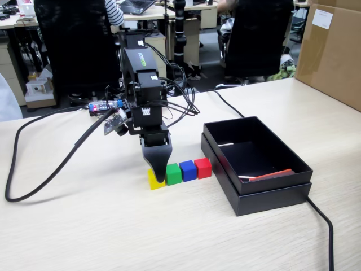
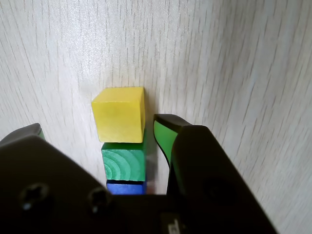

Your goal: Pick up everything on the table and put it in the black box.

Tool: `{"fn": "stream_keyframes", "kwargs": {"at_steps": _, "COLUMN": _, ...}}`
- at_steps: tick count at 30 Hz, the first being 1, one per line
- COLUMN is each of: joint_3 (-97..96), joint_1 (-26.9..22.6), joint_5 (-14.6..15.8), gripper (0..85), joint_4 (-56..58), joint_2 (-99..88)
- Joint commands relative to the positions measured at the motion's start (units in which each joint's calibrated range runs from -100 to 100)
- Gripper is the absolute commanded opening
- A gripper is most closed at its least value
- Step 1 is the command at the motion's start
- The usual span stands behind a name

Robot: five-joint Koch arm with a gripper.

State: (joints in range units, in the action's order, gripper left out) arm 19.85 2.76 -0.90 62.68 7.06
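Office: black mesh chairs (image 1: pixel 79 45), desks behind with a laptop (image 1: pixel 137 5), seated people (image 1: pixel 113 11), beige wood-grain table (image 1: pixel 84 226).

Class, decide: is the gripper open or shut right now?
Open: the wrist view shows the gripper with its jaws apart on either side of the yellow cube, not clamped.

In the fixed view the jaws cover part of the yellow cube (image 1: pixel 153 180), and the black box (image 1: pixel 265 199) walls hide much of its floor. In the wrist view the blue cube (image 2: pixel 126 187) is mostly hidden, and the red cube is out of sight.
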Motion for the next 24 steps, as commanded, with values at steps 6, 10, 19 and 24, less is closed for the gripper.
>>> {"fn": "stream_keyframes", "kwargs": {"at_steps": 6, "joint_3": 6.53, "joint_1": 0.68, "joint_5": -2.59, "gripper": 44.7, "joint_4": 0.69, "joint_2": 3.79}}
{"fn": "stream_keyframes", "kwargs": {"at_steps": 10, "joint_3": 6.53, "joint_1": 0.93, "joint_5": -2.78, "gripper": 44.5, "joint_4": 0.69, "joint_2": 5.28}}
{"fn": "stream_keyframes", "kwargs": {"at_steps": 19, "joint_3": 7.71, "joint_1": 1.32, "joint_5": -2.93, "gripper": 14.1, "joint_4": 0.69, "joint_2": 6.77}}
{"fn": "stream_keyframes", "kwargs": {"at_steps": 24, "joint_3": 8.70, "joint_1": 1.71, "joint_5": -2.93, "gripper": 9.2, "joint_4": 0.60, "joint_2": 5.17}}
